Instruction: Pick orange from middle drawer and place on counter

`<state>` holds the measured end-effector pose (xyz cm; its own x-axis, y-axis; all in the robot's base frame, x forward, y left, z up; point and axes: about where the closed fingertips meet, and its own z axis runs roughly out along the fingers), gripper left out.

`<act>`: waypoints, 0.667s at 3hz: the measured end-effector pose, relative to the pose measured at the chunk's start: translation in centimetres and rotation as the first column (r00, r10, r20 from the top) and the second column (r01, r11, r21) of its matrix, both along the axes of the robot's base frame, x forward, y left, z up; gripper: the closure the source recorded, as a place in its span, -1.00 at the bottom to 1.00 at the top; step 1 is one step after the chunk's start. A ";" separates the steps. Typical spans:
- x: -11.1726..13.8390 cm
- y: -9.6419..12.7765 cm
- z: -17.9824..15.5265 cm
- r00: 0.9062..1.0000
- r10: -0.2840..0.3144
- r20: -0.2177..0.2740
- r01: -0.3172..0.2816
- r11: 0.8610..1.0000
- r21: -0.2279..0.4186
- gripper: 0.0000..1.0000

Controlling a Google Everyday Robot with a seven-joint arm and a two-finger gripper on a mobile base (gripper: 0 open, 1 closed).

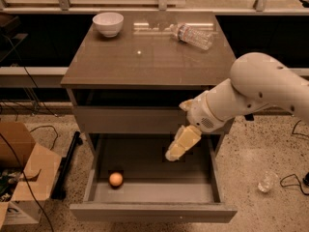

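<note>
The orange lies on the floor of the open middle drawer, near its front left corner. My gripper hangs at the end of the white arm, above the drawer's right middle part, pointing down and to the left. It is well to the right of the orange and not touching it. The counter is the glossy grey-brown top of the cabinet, above the drawer.
A white bowl stands at the counter's back left. A clear plastic bottle lies at its back right. A cardboard box and cables are on the floor to the left. A small clear object lies on the floor to the right.
</note>
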<state>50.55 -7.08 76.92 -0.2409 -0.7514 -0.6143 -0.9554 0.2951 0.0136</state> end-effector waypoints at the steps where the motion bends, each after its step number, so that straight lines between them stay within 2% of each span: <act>1: 1.4 3.3 -4.7 1.000 -0.026 -0.010 0.027 0.998 0.063 -1.00; 2: 2.5 6.7 -9.3 0.999 -0.042 -0.033 0.046 0.991 0.123 -1.00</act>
